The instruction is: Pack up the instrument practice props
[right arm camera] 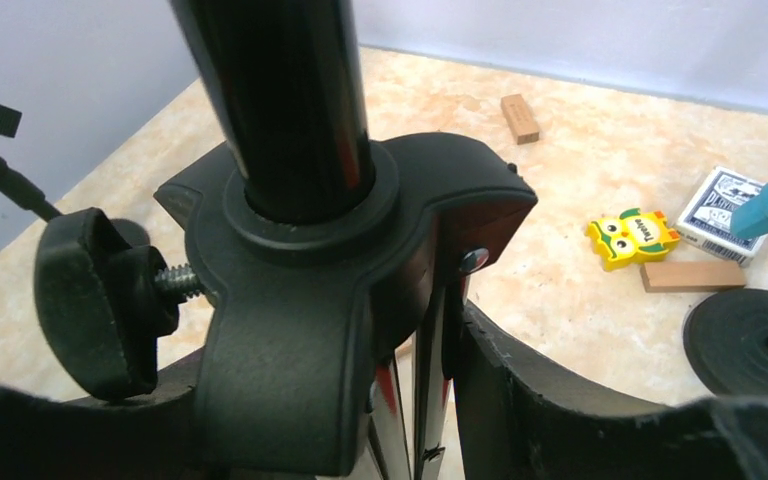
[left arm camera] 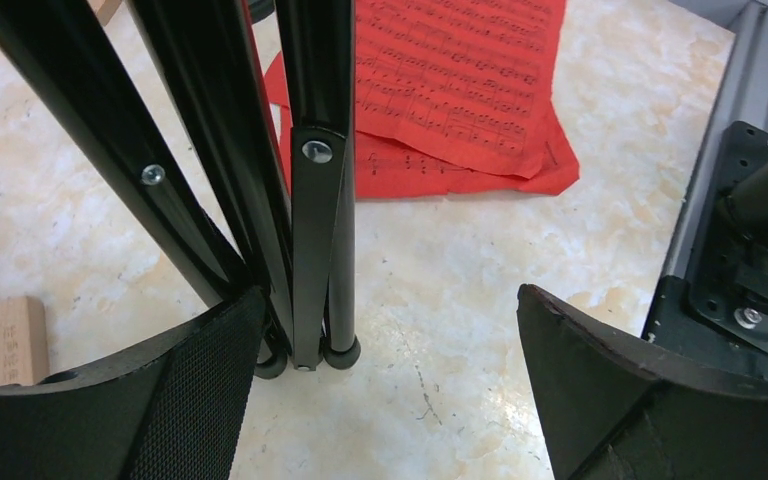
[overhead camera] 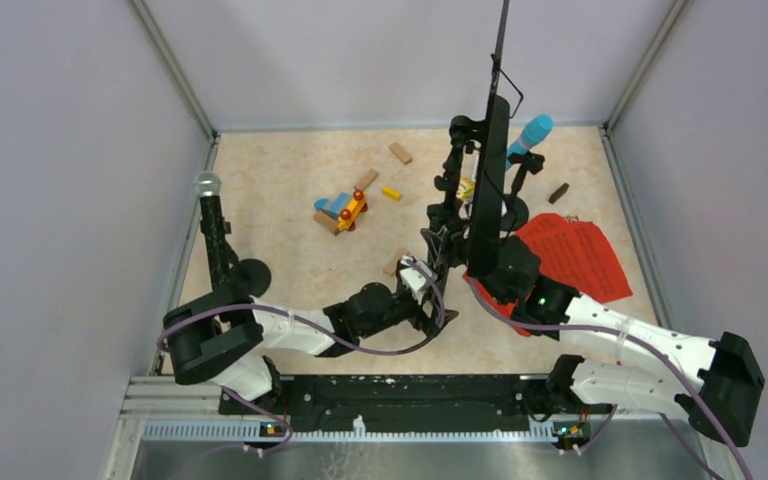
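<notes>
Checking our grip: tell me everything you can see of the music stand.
The music stand is black metal, standing upright on the table. Its legs are folded together, feet down. A plastic-looking hub with a screw knob rings the pole. The right gripper clamps that hub; the open left gripper straddles the legs.

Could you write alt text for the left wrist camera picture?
The folded black legs of a music stand rise from a pale marbled table between the open fingers of the robot's left hand. Red sheet music lies flat behind them, and a small wooden block sits at lower left.
</notes>
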{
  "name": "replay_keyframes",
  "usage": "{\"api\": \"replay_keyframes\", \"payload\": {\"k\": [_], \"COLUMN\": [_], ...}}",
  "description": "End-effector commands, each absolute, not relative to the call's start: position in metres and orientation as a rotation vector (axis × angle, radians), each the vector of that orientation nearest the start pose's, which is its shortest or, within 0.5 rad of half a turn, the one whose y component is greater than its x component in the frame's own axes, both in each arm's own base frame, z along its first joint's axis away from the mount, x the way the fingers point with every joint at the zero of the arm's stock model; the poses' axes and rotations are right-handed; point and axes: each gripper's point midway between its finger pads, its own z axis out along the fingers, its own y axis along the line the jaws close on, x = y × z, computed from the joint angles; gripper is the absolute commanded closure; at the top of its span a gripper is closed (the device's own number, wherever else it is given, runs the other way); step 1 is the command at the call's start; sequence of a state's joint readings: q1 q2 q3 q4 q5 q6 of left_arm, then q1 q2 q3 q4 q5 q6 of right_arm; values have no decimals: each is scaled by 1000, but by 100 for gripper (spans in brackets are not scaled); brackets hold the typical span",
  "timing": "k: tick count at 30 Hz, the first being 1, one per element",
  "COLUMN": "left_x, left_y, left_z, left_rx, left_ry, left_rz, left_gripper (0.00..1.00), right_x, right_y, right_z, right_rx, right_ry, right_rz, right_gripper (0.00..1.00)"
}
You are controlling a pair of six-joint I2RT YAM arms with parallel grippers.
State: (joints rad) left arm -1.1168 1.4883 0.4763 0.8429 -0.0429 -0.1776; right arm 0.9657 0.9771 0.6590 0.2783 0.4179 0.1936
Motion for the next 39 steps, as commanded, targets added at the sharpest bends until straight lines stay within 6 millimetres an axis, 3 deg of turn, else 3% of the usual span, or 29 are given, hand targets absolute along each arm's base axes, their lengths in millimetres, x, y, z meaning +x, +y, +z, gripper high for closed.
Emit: {"api": "replay_keyframes", "payload": {"k": [1,13,18,21,26,32,39], "left_x": [204,224,222,212,175,134,111], "left_y": [-371,-363,-350,-348,-354,-345,-332], "left_z": [124,109,110,117,130,129,146], "left_rx": [628,562,510,524,653,697,649], "left_ry": [1644,1684,1697,1666,1595,1594,1566], "left_rz": [-822,-662,-662,-698,-814,-887,-943], "left_gripper": [1,3,4,2,1,1,1], "right_x": [207,190,186,193,200,208,210], "right_y": [309,315,312,307,300,301,300], "right_z": [362,394,400,393,384,370,364], "right_rx": [-275,-356,-402,-397,-401,-455,-475], "right_ry": [1468,1449,1425,1426,1380,1379,1343], "right_rz": [1092,1168,1131,1063,981,882,826], "right_gripper": [100,100,100,100,100,100,100]}}
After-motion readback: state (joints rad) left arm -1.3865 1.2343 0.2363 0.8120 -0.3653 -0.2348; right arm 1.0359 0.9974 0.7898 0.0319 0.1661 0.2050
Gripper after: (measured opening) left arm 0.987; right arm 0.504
